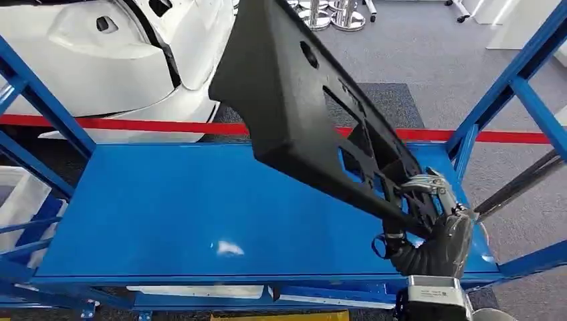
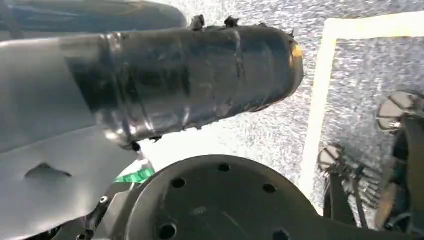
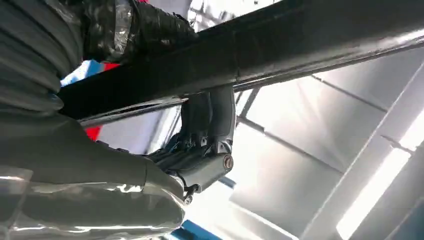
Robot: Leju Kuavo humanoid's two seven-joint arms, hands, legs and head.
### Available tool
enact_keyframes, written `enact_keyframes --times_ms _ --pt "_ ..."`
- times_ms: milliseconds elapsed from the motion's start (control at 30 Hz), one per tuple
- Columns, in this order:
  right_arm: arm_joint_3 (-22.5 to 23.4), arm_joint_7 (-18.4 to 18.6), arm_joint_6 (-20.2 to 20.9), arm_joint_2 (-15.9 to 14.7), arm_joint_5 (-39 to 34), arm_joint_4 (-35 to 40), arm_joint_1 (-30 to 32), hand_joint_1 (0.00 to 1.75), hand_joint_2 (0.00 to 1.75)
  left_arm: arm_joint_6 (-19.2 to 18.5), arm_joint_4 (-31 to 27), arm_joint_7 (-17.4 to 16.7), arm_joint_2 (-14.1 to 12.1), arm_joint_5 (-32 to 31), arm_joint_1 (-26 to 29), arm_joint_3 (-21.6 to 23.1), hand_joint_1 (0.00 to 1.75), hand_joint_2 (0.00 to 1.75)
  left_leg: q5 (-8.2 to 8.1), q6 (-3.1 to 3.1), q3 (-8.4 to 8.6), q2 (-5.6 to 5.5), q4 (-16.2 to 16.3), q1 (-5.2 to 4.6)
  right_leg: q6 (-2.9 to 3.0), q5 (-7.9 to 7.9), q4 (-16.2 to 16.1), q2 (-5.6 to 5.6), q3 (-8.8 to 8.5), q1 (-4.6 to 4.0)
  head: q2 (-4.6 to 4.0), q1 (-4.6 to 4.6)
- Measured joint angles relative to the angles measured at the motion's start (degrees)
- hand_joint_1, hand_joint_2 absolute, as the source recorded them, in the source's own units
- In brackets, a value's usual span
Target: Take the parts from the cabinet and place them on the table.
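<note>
A long black plastic part point(image 1: 301, 100) with several cut-outs hangs tilted above the blue shelf point(image 1: 187, 207), its far end raised toward the top of the head view. My right hand point(image 1: 434, 227) grips its near lower end at the shelf's right front corner. In the right wrist view the same black part point(image 3: 280, 45) runs across as a dark bar, with my right hand's fingers point(image 3: 205, 150) curled round its edge. My left hand point(image 2: 195, 80) appears in the left wrist view as a dark taped shape over grey carpet, and whether it is open I cannot tell.
Blue frame posts point(image 1: 515, 87) stand at the shelf's right, and more posts point(image 1: 40, 100) at its left. Beyond the shelf lie a red barrier belt point(image 1: 154, 125), a white car body panel point(image 1: 107, 53) and grey carpet point(image 1: 414, 47). A white bin point(image 1: 17, 194) sits left.
</note>
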State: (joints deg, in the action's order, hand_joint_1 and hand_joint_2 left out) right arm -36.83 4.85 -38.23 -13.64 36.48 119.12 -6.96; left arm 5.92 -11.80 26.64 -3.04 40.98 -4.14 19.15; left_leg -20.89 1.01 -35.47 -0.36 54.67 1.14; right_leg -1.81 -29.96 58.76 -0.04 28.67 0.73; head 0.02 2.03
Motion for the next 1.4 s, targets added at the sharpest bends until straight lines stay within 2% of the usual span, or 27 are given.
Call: enact_keyframes --times_ms 33,67,200,267,300,333,367,400,433,500,567,600,700,733,833,867,900,933,1000,1033,1067,1100,1200,1233,1333,1367,1400 --pt "-0.2 -0.4 0.0 0.2 -0.3 0.0 0.2 1.75 1.75 -0.1 0.0 0.0 0.0 0.1 -0.1 0.0 0.0 0.0 0.33 -0.41 -0.17 -0.02 0.1 0.01 0.13 -0.05 -4.6 0.05 -3.03 0.07 0.0 0.0" --pt "-0.6 -0.7 0.0 0.6 -0.8 -0.2 0.7 1.75 1.75 -0.2 0.0 0.1 0.0 0.1 -0.1 0.0 0.0 0.0 0.85 -1.02 -0.36 -0.01 0.0 -0.16 1.01 0.97 -4.3 0.49 -2.49 -0.32 0.0 0.24" --pt "-1.2 -1.7 0.0 1.2 -3.0 -0.6 1.9 1.75 1.75 -0.3 0.0 -0.4 -0.1 0.9 0.0 0.0 0.0 0.0 1.93 -2.43 -0.46 -0.04 -0.4 0.07 2.76 2.13 -4.9 0.22 -0.96 -0.08 0.0 0.17" --pt "-1.4 -2.1 0.0 1.5 -3.8 -0.7 2.2 1.75 1.75 -0.2 0.0 -0.5 -0.2 1.2 0.1 0.0 0.0 0.0 -4.11 -2.56 -1.92 0.13 3.8 0.06 3.47 3.06 -5.1 -0.09 -0.09 -0.19 0.0 0.31" --pt "-1.5 -2.5 0.0 1.7 -4.4 -0.8 2.7 1.75 1.75 -0.1 0.0 -0.5 -0.2 1.4 0.1 0.0 0.0 0.0 -8.96 -2.68 -3.33 0.12 9.5 0.04 3.66 3.77 -5.1 -0.14 0.75 -0.3 0.0 0.33" --pt "-1.5 -2.9 0.0 1.8 -5.0 -0.9 3.2 1.75 1.75 -0.1 0.0 -0.5 -0.2 1.4 0.1 -0.1 0.0 0.0 -11.76 -2.71 -4.28 0.12 14.2 0.03 3.76 4.35 -5.1 -0.21 1.49 -0.44 0.0 0.33" --pt "-1.5 -3.6 0.0 1.8 -6.1 -1.1 3.8 1.75 1.75 0.0 0.0 -0.5 -0.2 1.7 0.1 -0.1 0.0 0.0 -12.85 -2.69 -4.58 0.13 17.6 0.03 3.8 4.97 -5.0 -0.29 2.26 -0.63 0.0 0.33" --pt "-1.5 -4.1 0.0 1.8 -7.0 -1.2 4.4 1.75 1.75 0.0 0.0 -0.5 -0.2 1.9 0.1 -0.2 0.0 0.0 -11.94 -2.58 -3.83 0.13 18.5 0.03 3.81 5.51 -5.0 -0.35 3.02 -0.77 0.0 0.33" --pt "-1.5 -4.6 0.0 1.8 -8.0 -1.4 5.0 1.75 1.75 0.0 0.0 -0.7 -0.2 1.9 0.1 -0.2 0.0 0.0 -9.92 -2.34 -1.87 0.13 17.2 -0.02 3.81 6.08 -4.9 -0.37 3.28 -0.95 0.0 0.33" --pt "-1.1 -5.6 0.0 1.9 -9.4 -1.6 6.1 1.75 1.75 0.1 0.0 -1.1 -0.2 2.1 0.0 -0.3 0.0 0.0 -6.73 -1.16 5.02 0.11 8.7 -0.46 3.74 7.22 -4.8 -0.27 4.6 -1.3 0.0 0.35" --pt "-0.6 -5.9 0.0 1.9 -9.5 -1.6 7.1 1.75 1.75 0.3 0.0 -1.4 -0.7 2.3 -0.2 -0.3 0.0 0.0 -8.58 -0.11 11.57 0.26 -0.8 -1.08 3.28 7.91 -4.6 -0.34 5.11 -1.6 0.0 0.31" --pt "-0.5 -6.0 0.0 1.9 -9.6 -1.7 7.5 1.75 1.75 0.3 0.0 -1.6 -0.7 2.4 -0.3 -0.3 0.0 0.0 -9.01 -0.42 11.9 0.24 -1.9 -1.16 2.93 8.5 -4.6 -0.47 5.21 -1.47 0.0 0.2" --pt "-0.3 -6.4 0.0 1.9 -9.9 -1.8 8.4 1.75 1.75 0.3 0.0 -1.8 -0.5 2.5 -0.1 -0.3 0.0 0.0 -7.57 0.39 10.97 0.34 -2.4 -0.94 1.99 9.7 -4.9 -0.46 5.65 -1.4 0.0 0.3" --pt "-0.1 -6.4 0.0 2.0 -10.1 -1.9 8.8 1.75 1.75 0.2 0.0 -1.8 -0.4 2.5 -0.2 -0.3 0.0 0.0 -6.92 0.56 10.45 0.52 -2.5 -0.83 1.52 8.19 -4.2 -0.14 6.25 -1.28 0.0 0.2" --pt "0.5 -6.2 0.0 1.9 -10.2 -2.0 9.7 1.75 1.75 0.5 0.0 -1.6 -0.1 2.6 -0.2 -0.3 0.0 0.0 -4.77 1.18 7.49 0.61 -2.4 -0.77 0.4 -2.41 8.9 -0.08 10.5 -0.61 0.0 0.07" --pt "0.7 -5.9 0.0 1.9 -10.0 -2.0 9.9 1.75 1.75 0.5 0.0 -1.6 0.0 2.6 -0.2 -0.3 0.0 0.0 -4.04 1.12 6.5 0.62 -2.4 -0.77 0.19 -3.59 12.6 -0.09 11.26 -0.56 0.0 0.04" --pt "0.8 -5.7 0.0 1.9 -9.9 -2.1 10.2 1.75 1.75 0.6 0.0 -1.5 0.0 2.7 -0.2 -0.3 0.0 0.0 -3.43 1.06 5.64 0.63 -2.3 -0.74 0.06 -3.12 14.4 -0.09 11.19 -0.5 0.0 0.04" --pt "1.0 -5.6 0.0 1.9 -9.7 -2.2 10.4 1.75 1.75 0.6 0.0 -1.5 0.1 2.8 -0.2 -0.3 0.0 0.0 -2.59 0.89 4.39 0.64 -2.1 -0.72 0.0 -0.7 14.0 -0.09 9.76 -0.35 0.0 0.02" --pt "1.2 -5.5 0.0 1.9 -9.7 -2.3 10.5 1.75 1.75 0.6 0.0 -1.5 0.2 2.9 -0.2 -0.3 0.0 0.0 -1.41 0.52 2.33 0.64 -1.5 -0.66 0.2 3.2 7.1 -0.11 4.08 -0.23 0.0 0.04" --pt "1.2 -5.6 0.0 1.9 -9.6 -2.3 10.5 1.75 1.75 0.5 0.0 -1.5 0.3 2.9 -0.3 -0.3 0.0 0.0 -0.89 0.22 1.49 0.59 -1.1 -0.64 0.37 2.96 1.6 -0.13 -0.13 -0.23 0.0 0.04" --pt "1.3 -5.5 0.0 2.0 -9.6 -2.3 10.5 1.75 1.75 0.6 0.0 -1.4 0.3 2.9 -0.2 -0.3 0.0 0.0 -0.62 -0.1 0.93 0.49 -0.6 -0.95 0.66 0.64 -4.2 -0.13 -4.45 -0.38 0.0 -0.02" --pt "1.4 -5.5 0.0 2.0 -9.5 -2.3 10.5 1.75 1.75 0.6 0.0 -1.4 0.3 2.9 -0.3 -0.3 0.0 0.0 -0.28 -0.43 0.79 0.57 -0.3 -0.98 1.27 -0.52 -6.8 0.01 -5.16 -0.44 0.0 0.26" --pt "1.8 -5.3 0.0 2.0 -9.2 -2.3 10.8 1.75 1.75 0.6 0.0 -1.5 0.3 2.9 -0.2 -0.3 0.0 0.0 1.23 -1.62 0.74 0.59 -0.7 -0.72 2.52 0.44 -6.0 -0.04 -3.8 -0.71 0.0 0.33" --pt "1.9 -5.2 0.0 2.0 -8.9 -2.3 10.9 1.75 1.75 0.6 0.1 -1.5 0.2 2.9 -0.1 -0.3 0.0 0.0 0.82 -1.82 0.68 0.54 -0.4 -0.53 2.96 1.12 -6.3 -0.3 -3.47 -0.28 0.0 0.31" --pt "2.1 -4.3 0.0 2.0 -8.6 -2.4 10.9 1.75 1.75 0.3 0.1 -1.5 0.2 2.9 0.0 -0.3 0.0 0.0 -10.43 -2.4 -2.42 0.44 10.0 -0.53 3.71 3.08 -6.2 -0.54 -1.31 -0.41 0.0 0.46" --pt "2.1 -4.1 0.0 2.0 -8.5 -2.4 10.9 1.75 1.75 0.2 0.1 -1.5 0.1 2.9 0.0 -0.3 0.0 0.0 -13.06 -2.52 -3.32 0.44 14.4 -0.53 3.71 3.82 -6.1 -0.54 -0.32 -0.46 0.0 0.46" --pt "2.1 -4.0 0.0 2.0 -8.5 -2.4 10.9 1.75 1.75 0.0 0.1 -1.4 0.0 2.9 0.0 -0.3 0.0 0.0 -13.85 -2.57 -3.52 0.44 17.5 -0.53 3.69 4.49 -6.0 -0.54 0.67 -0.51 0.0 0.48"
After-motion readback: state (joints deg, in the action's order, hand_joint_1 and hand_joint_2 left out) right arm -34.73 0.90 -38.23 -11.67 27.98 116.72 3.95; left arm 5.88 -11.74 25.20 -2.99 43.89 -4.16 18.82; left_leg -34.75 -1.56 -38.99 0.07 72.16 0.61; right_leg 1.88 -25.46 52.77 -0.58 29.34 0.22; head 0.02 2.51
